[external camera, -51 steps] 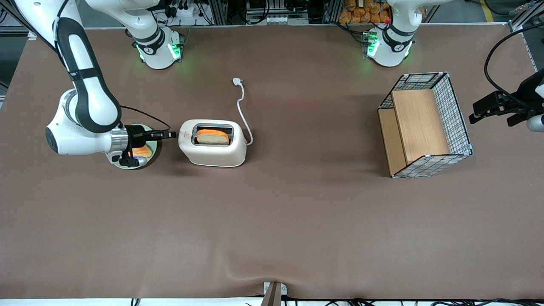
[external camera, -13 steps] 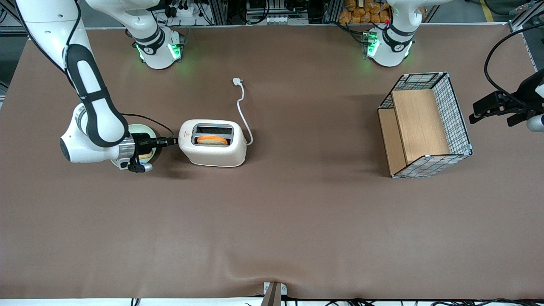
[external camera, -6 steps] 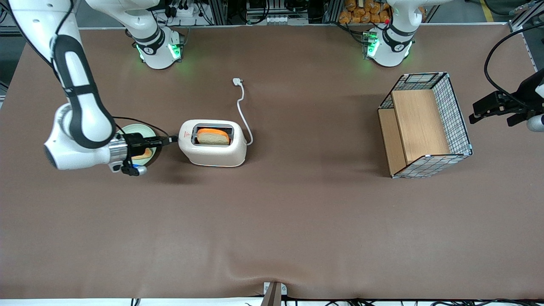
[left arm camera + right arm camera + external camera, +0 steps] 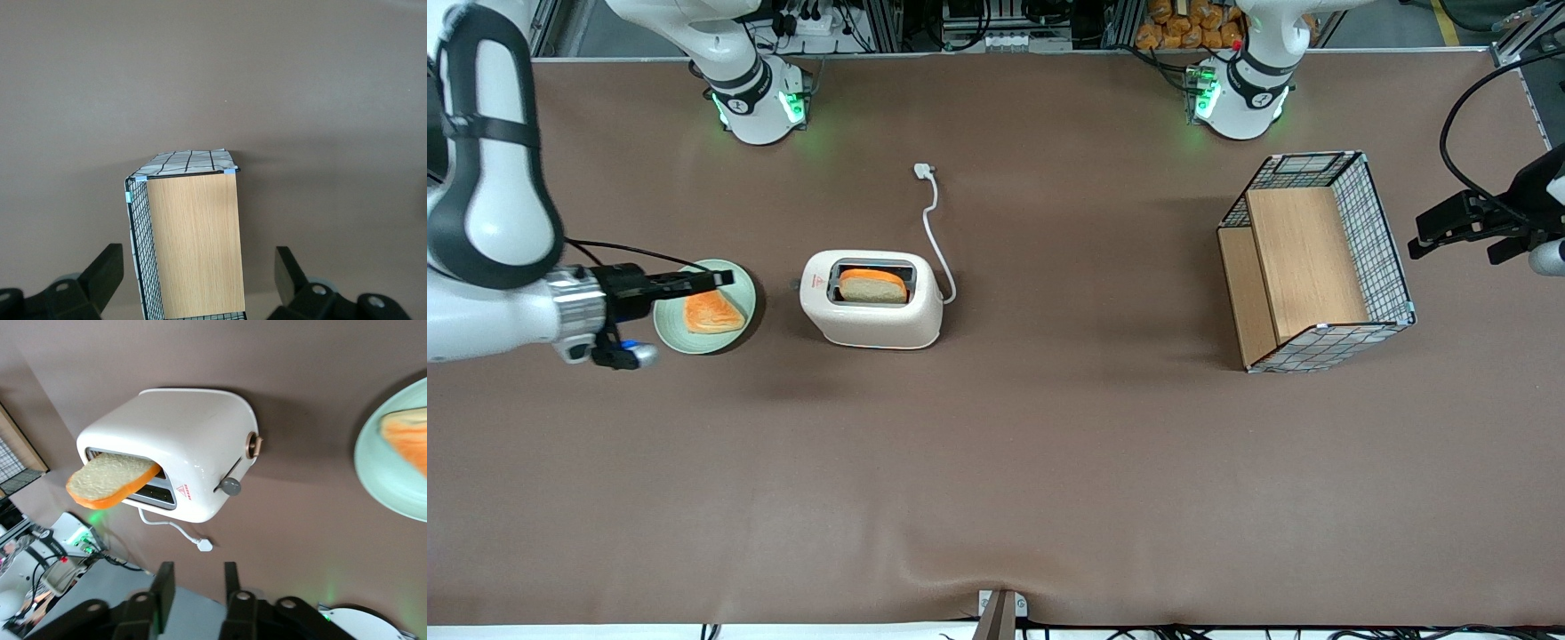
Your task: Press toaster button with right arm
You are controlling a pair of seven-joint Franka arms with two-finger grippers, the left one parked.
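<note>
The white toaster (image 4: 871, 307) stands on the brown table with a slice of toast (image 4: 873, 284) raised in one slot. Its small grey button (image 4: 794, 284) juts from the narrow end face that faces the working arm. My right arm's gripper (image 4: 725, 278) hovers above the green plate, well clear of the button, with its fingers a small gap apart and nothing between them. The right wrist view shows the toaster (image 4: 180, 440), the button (image 4: 231, 486) on its slot, the protruding toast (image 4: 110, 479) and the gripper (image 4: 197, 577).
A green plate (image 4: 670, 325) with a toast slice (image 4: 711, 313) lies beside the toaster toward the working arm's end; it also shows in the right wrist view (image 4: 383, 477). The toaster's white cord (image 4: 934, 222) trails away from the front camera. A wire basket with wooden boards (image 4: 1316, 262) stands toward the parked arm's end.
The toast went down in the slot, then popped up again. My gripper, which was at the button, has drawn back from the toaster to above the plate.
</note>
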